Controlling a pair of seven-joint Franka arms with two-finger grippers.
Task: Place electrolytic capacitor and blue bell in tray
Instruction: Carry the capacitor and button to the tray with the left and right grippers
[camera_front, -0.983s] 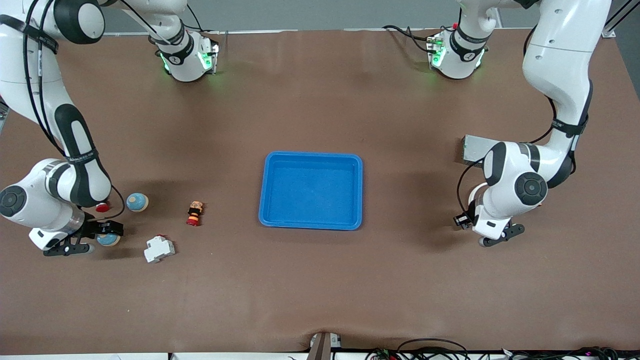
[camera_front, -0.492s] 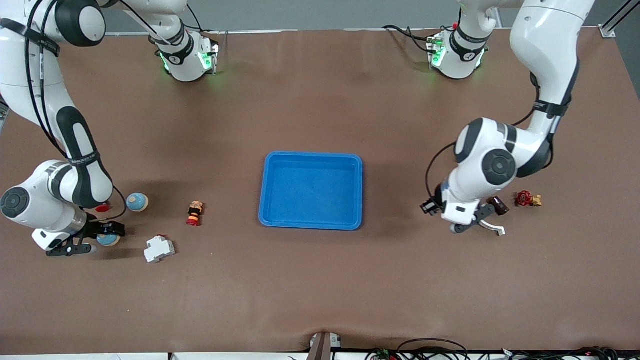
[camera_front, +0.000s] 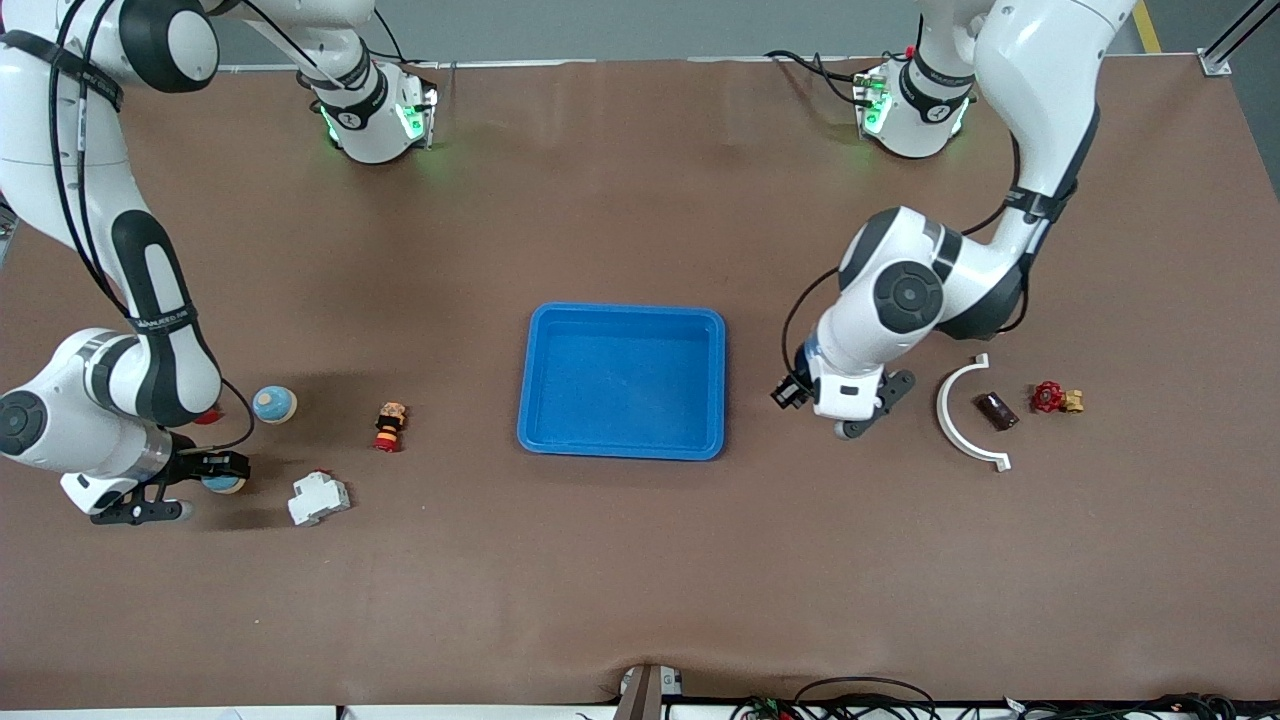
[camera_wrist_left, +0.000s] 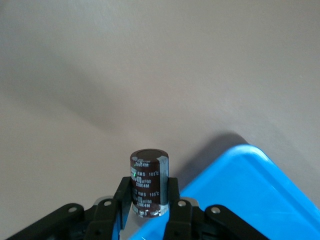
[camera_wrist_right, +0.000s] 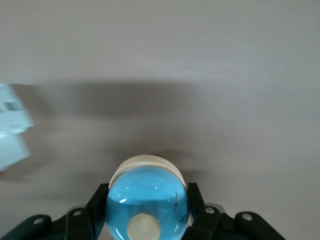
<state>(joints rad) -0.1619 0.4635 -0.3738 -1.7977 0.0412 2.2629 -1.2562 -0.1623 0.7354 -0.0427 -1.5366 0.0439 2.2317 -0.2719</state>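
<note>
My left gripper (camera_front: 848, 408) (camera_wrist_left: 148, 194) is shut on the electrolytic capacitor (camera_wrist_left: 148, 181), a dark brown cylinder with white print held upright. It hangs over the bare table just off the rim of the bright-blue tray (camera_front: 621, 447) (camera_wrist_left: 250, 195) at the left arm's end. My right gripper (camera_front: 207, 468) (camera_wrist_right: 147, 210) is shut on a blue bell (camera_front: 224, 485) (camera_wrist_right: 147, 200), a shiny blue dome on a cream base, low at the right arm's end of the table. I cannot tell whether it is lifted.
A second blue bell (camera_front: 273, 403), a red and yellow push button (camera_front: 389, 427) and a white breaker block (camera_front: 318, 497) (camera_wrist_right: 12, 132) lie near the right gripper. At the left arm's end lie a white curved clamp (camera_front: 968, 412), a dark brown cylinder (camera_front: 996, 411) and a red valve (camera_front: 1055, 398).
The left arm has carried the capacitor from its end of the table toward the tray, uncovering the clamp, cylinder and valve. The right gripper has shut on the blue bell.
</note>
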